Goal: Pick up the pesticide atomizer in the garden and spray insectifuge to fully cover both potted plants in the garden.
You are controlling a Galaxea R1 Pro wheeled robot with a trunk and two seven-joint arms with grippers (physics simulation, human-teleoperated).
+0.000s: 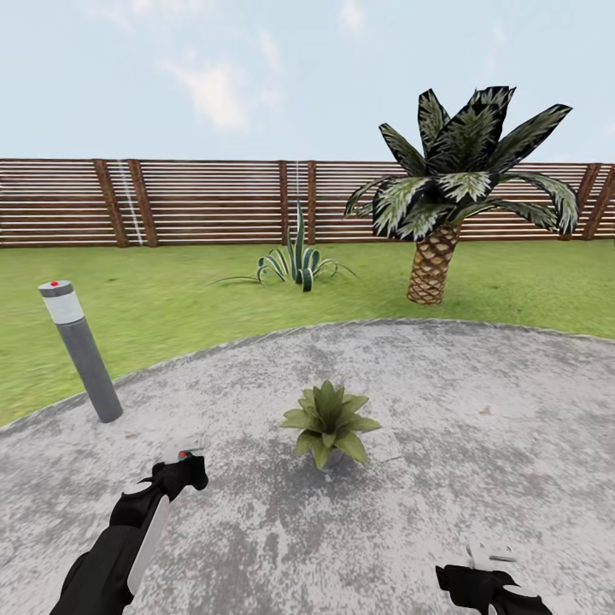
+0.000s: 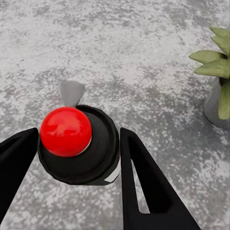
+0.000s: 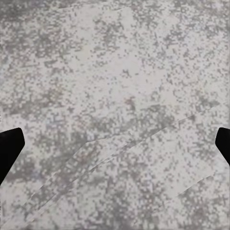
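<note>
Low over the patio (image 1: pixel 478 401), left claw (image 2: pixel 79 148) grips pesticide atomizer (image 2: pixel 76 143) upright.

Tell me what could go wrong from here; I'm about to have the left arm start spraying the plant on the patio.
The pesticide atomizer sits between the left gripper's fingers, its nozzle apparently not aimed at the potted plant, so spray may hit the stone patio. One-sided spraying might leave the far leaves uncovered. Swinging left could bump the bollard lamp.

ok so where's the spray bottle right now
The pesticide atomizer sits between the fingers of the left gripper, low on the head view's left, over the stone patio just left of the potted plant.
</note>
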